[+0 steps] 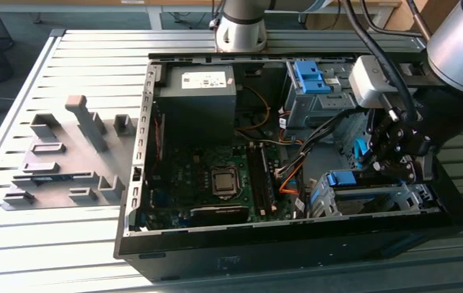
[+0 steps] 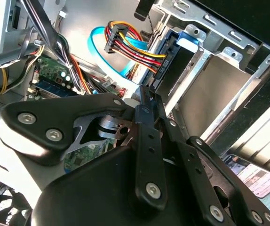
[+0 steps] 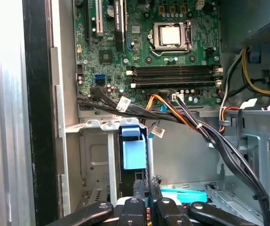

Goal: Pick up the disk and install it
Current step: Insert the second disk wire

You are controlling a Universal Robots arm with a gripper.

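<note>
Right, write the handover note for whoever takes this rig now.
Pincer: inside the case, right at the disk; grip cannot be judged.
Disk: its blue bracket stands in the drive cage, beside the cable bundle.
Done: the disk is in the cage slot.
Left: full seating is not confirmed, and the pincer has not backed away.

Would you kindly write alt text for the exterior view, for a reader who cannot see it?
A robot arm's gripper reaches down into an open computer case lying on a slatted metal table, just above a drive cage holding a blue bracket. The motherboard and a grey box fill the case's left half.
</note>
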